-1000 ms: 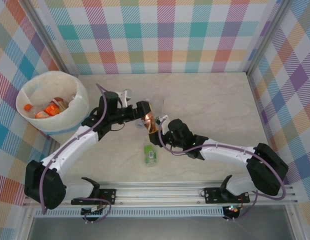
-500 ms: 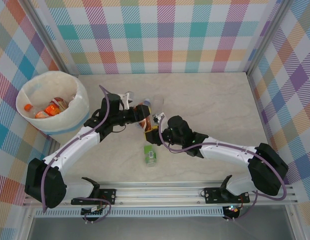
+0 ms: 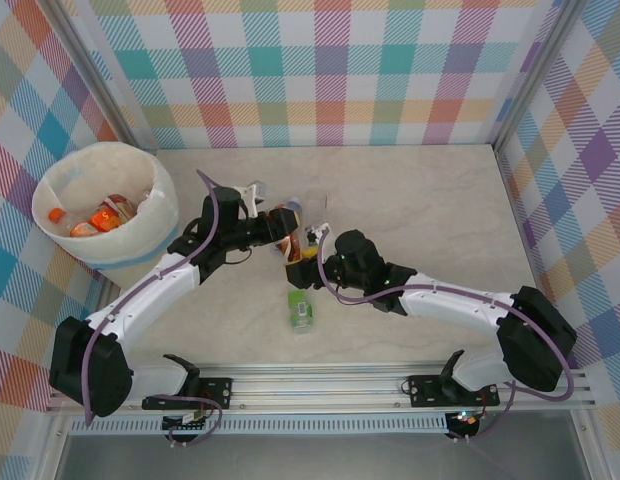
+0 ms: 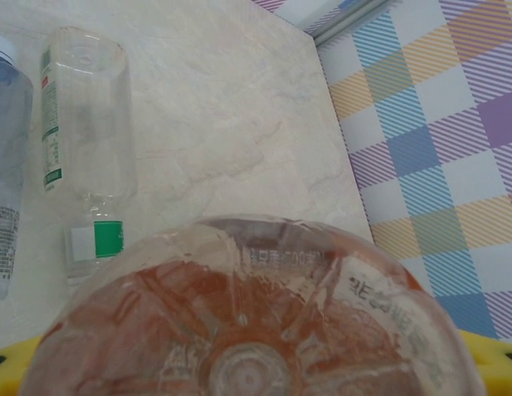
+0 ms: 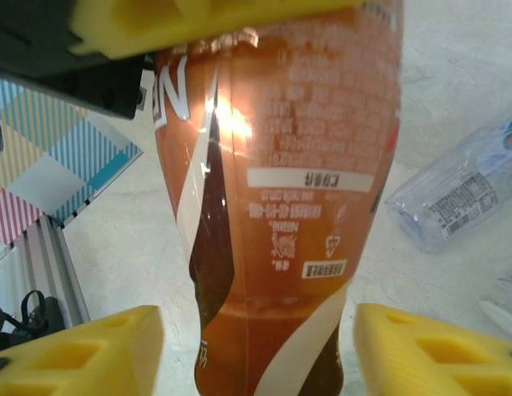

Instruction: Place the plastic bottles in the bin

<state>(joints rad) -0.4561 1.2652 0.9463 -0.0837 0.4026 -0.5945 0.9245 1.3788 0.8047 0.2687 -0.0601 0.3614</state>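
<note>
A plastic bottle with an orange-brown label (image 3: pixel 288 236) hangs over the middle of the table between my two grippers. My left gripper (image 3: pixel 278 226) is shut on its base end; the clear ribbed base (image 4: pixel 248 330) shows close up in the left wrist view, and one left finger (image 5: pixel 198 25) presses on the label. My right gripper (image 5: pixel 256 355) stands open around the bottle's other end (image 5: pixel 272 206), its yellow pads (image 5: pixel 82 355) clear of the label on both sides. The white bin (image 3: pixel 150 232) at far left holds orange-labelled bottles (image 3: pixel 98 217).
A green-labelled bottle (image 3: pixel 301 310) lies flat on the table nearer the arm bases. Beyond the handover point lie a clear bottle with a green band (image 4: pixel 84 148) and a bluish clear bottle (image 4: pixel 4 165). Plaid walls enclose the table.
The left gripper closed on the orange-brown bottle while the right gripper, shut on it earlier, opened its jaws. Both arms stayed nearly in place.
</note>
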